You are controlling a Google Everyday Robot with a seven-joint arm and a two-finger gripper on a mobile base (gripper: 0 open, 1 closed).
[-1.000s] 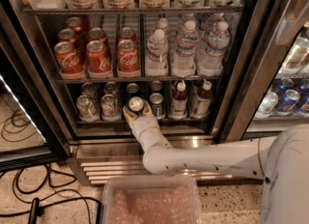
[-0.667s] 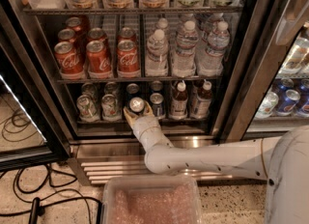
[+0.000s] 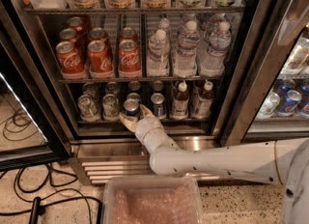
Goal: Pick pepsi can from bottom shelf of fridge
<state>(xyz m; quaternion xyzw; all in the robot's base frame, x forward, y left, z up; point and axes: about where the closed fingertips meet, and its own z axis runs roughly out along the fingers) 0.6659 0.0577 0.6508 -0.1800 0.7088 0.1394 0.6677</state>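
The fridge (image 3: 237, 92) stands open, with a dark inside and wire racks. On the bottom shelf (image 3: 96, 121), a dark-blue pepsi can (image 3: 131, 106) with a silver top stands in the front row. My gripper (image 3: 133, 115) reaches in from below and is shut around that can, one tan finger (image 3: 125, 121) to its left and one to its right. The can stands upright at shelf level. A second pepsi can (image 3: 158, 104) stands just to its right. My white arm (image 3: 217, 160) runs off to the lower right.
Green-and-white cans (image 3: 89, 107) stand left of the gripped can and small bottles (image 3: 180, 101) stand to its right. Red Coca-Cola cans (image 3: 99, 56) and water bottles (image 3: 186, 49) fill the rack above. A clear bin (image 3: 149, 201) sits below. Cables (image 3: 21, 121) lie on the floor at left.
The gripper and the pepsi can between its fingers have shifted slightly to the left. The other cans and bottles have not moved.
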